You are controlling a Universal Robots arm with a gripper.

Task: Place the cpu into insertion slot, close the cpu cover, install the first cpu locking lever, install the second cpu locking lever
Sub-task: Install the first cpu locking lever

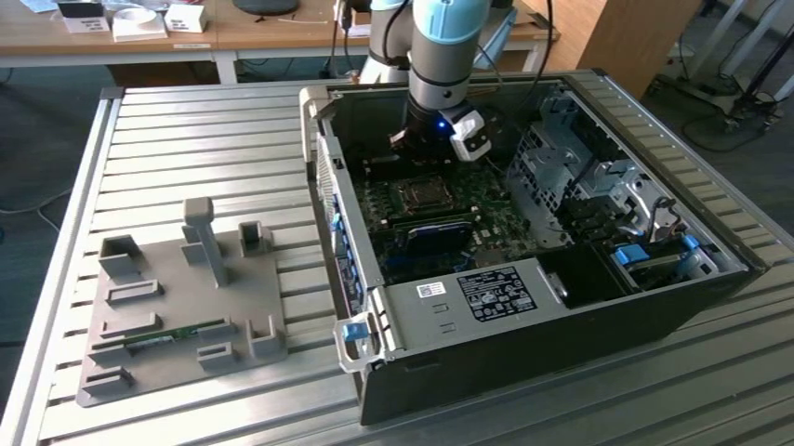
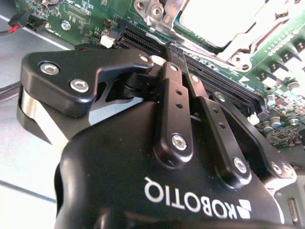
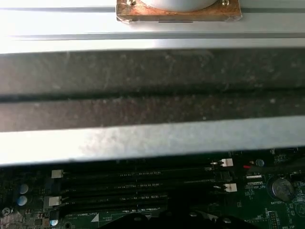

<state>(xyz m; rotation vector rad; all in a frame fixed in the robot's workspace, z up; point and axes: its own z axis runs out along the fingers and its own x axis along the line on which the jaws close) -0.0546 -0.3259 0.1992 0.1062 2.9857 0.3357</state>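
My gripper (image 1: 419, 149) hangs inside the open computer case (image 1: 694, 307), over the far part of the green motherboard (image 1: 484, 218). The insertion slot (image 1: 416, 195), a square socket with a silvery rim, lies just nearer the camera than the gripper. In the second wrist view the gripper (image 2: 164, 55) looks shut, its black fingers (image 2: 171, 95) meeting with nothing seen between them. Just beyond their tip lies the cpu (image 2: 219, 16), a bright flat square in the socket. The silvery cpu cover (image 2: 255, 38) frames it. I cannot tell whether the cover is latched.
Long black memory slots (image 2: 214, 81) run between the gripper and the socket. The first wrist view has the case wall (image 3: 152, 81), memory slots (image 3: 138, 186) and a coin battery (image 3: 283, 188). Drive bays (image 1: 583, 177) stand at the exterior view's right. A grey fixture plate (image 1: 186, 316) lies left of the case.
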